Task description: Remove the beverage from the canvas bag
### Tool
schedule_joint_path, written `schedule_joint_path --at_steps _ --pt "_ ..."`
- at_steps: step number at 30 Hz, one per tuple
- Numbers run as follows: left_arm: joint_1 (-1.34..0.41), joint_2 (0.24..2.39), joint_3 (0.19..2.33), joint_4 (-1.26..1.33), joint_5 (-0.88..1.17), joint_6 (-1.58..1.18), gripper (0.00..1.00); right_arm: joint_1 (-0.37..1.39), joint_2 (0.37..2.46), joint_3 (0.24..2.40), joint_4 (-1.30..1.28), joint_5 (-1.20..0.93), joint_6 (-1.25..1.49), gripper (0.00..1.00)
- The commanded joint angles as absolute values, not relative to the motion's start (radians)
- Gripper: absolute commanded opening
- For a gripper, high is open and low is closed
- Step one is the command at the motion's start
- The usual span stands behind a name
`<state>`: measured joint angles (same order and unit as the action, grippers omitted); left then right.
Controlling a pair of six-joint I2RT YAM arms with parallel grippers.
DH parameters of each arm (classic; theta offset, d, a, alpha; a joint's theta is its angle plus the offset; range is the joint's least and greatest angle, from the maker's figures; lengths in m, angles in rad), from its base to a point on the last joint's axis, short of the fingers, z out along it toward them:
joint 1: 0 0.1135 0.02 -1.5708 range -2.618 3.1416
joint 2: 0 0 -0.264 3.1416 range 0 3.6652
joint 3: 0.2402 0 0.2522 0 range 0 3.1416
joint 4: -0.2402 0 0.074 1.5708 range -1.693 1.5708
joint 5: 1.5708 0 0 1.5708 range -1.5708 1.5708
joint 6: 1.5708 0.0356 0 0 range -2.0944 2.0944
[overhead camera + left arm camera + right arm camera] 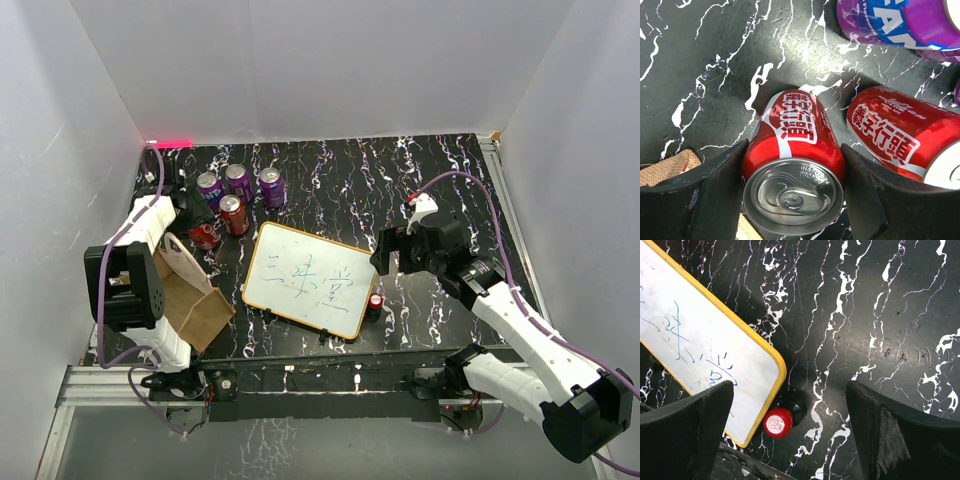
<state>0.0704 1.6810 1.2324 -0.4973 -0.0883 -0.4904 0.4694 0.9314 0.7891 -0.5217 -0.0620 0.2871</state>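
showing the left gripper (794, 200) closed on a red can (792, 145): in the left wrist view both black fingers (710, 192) are pressed against the can's sides, and its silver top with the pull tab is turned toward the camera. in the overhead view the held can is seen at the left of the frame, outside the canvas bag (195, 300) and just above the bag's pale loop handle (172, 243). the bag is placed at the lower left of that view, partly hidden by the left arm; one woven corner of it is visible at the lower left of the wrist view. whether the can is resting on the black marbled table (340, 180) or is raised above it cannot be told. a second red can (233, 214) is seen just beside the held one, and three purple cans (239, 180) are grouped above it. the right gripper (789, 395) is held wide apart with nothing between its fingers, above the table near the upper right corner of the yellow-edged whiteboard (312, 279), beside which a small red-capped object (778, 422) is seen.
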Motion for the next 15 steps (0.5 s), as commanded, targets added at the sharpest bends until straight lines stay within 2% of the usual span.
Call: schedule_joint_path --at_steps 1,5,8,15 --pt "0.074 1.684 1.293 -0.474 -0.059 -0.46 0.07 0.474 0.928 0.813 -0.488 -0.042 0.28 0.98" --pt "0.073 1.707 1.327 -0.516 -0.054 -0.439 0.24 0.474 0.932 0.813 -0.489 -0.043 0.281 0.98" --pt "0.073 1.696 1.319 -0.516 -0.053 -0.418 0.45 0.474 0.935 0.812 -0.486 -0.044 0.28 0.98" --pt "0.073 1.669 1.32 -0.532 -0.049 -0.384 0.75 0.473 0.94 0.811 -0.487 -0.045 0.281 0.98"
